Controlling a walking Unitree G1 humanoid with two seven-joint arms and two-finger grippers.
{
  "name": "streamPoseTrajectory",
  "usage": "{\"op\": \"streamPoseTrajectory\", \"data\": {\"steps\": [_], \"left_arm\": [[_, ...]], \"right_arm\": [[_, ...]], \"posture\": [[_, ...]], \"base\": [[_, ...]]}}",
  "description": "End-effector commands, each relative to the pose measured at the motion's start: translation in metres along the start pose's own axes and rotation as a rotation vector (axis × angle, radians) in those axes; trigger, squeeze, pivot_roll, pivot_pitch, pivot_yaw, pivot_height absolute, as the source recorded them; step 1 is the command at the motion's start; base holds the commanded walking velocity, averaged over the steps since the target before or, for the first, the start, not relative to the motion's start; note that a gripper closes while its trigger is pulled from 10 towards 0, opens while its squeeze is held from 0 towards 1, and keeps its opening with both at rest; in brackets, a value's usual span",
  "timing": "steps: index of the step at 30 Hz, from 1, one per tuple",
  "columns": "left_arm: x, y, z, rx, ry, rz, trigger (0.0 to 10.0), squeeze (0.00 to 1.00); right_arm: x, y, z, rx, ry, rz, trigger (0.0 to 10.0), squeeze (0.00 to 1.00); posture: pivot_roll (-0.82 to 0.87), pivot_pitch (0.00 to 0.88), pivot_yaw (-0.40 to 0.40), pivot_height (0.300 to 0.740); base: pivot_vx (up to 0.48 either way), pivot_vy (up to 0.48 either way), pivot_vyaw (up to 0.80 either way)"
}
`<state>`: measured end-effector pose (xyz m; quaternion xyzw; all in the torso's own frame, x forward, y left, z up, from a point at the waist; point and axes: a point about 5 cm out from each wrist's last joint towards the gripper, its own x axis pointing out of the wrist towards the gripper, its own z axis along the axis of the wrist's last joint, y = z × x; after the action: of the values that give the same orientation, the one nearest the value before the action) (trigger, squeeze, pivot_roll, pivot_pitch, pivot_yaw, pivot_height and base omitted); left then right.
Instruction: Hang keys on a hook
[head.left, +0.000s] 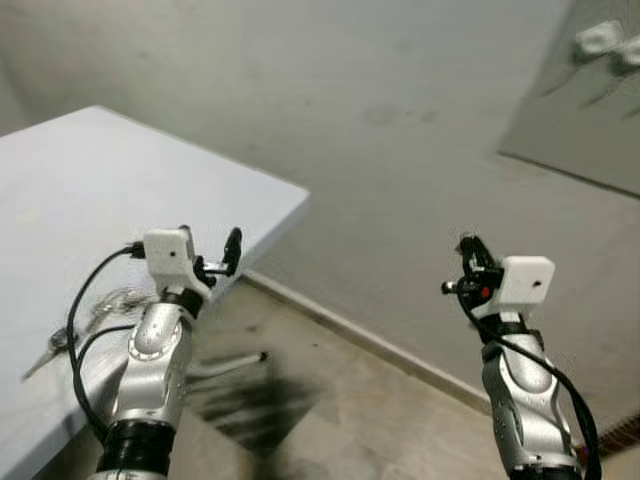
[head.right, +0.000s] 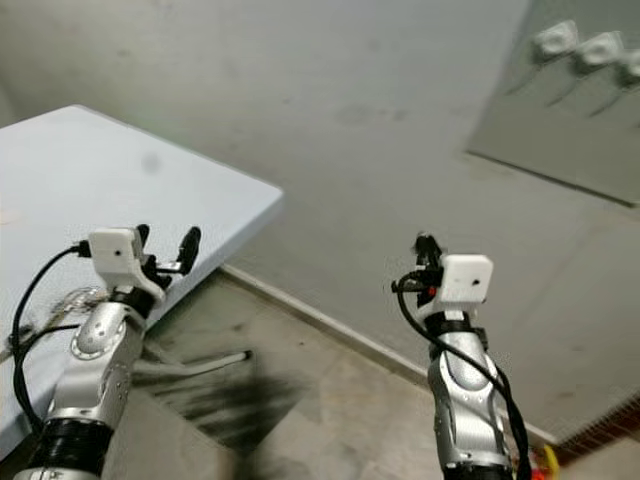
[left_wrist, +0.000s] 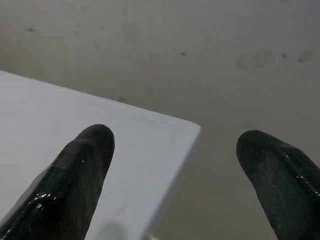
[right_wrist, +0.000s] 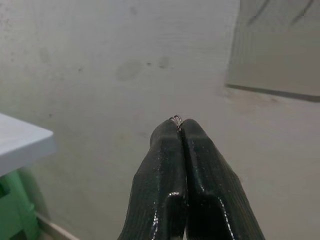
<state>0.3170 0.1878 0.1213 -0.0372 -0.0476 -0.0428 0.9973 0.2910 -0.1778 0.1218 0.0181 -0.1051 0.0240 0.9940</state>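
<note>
My right gripper is shut, and a small metal key ring peeks out between its fingertips; the rest of the keys is hidden. It is held up in front of the grey wall, right gripper. Up on the far right, white hooks sit on a grey panel, well above and beyond that gripper. My left gripper is open with nothing in it, above the corner of the pale blue table; its fingers frame the table's edge.
A clear crumpled item and a thin metallic piece lie on the table beside my left arm. A white table foot rests on the tiled floor. A green stool stands under the table. A skirting strip runs along the wall's base.
</note>
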Motion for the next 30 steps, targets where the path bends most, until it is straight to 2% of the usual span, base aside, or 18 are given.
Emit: {"op": "streamPoseTrajectory", "data": {"steps": [1, 16, 30], "left_arm": [[0.0005, 0.0000, -0.0002, 0.005, 0.007, 0.009, 10.0, 0.00], [-0.0022, -0.0028, -0.0031, -0.004, 0.022, 0.034, 10.0, 0.00], [0.0033, -0.0097, -0.0020, -0.020, 0.028, -0.005, 10.0, 0.00]], "right_arm": [[0.0026, -0.0005, 0.0047, -0.003, -0.017, 0.002, 10.0, 0.00], [0.0039, -0.0015, 0.0049, 0.000, -0.014, -0.010, 10.0, 0.00], [-0.0006, -0.0049, 0.0047, -0.001, -0.021, -0.049, 10.0, 0.00]], "posture": [[-0.01, 0.000, -0.004, 0.740], [-0.01, 0.000, -0.006, 0.740], [-0.04, 0.000, 0.029, 0.740]], "base": [[0.000, 0.000, -0.73], [0.000, 0.000, -0.73], [0.000, 0.000, -0.73]]}}
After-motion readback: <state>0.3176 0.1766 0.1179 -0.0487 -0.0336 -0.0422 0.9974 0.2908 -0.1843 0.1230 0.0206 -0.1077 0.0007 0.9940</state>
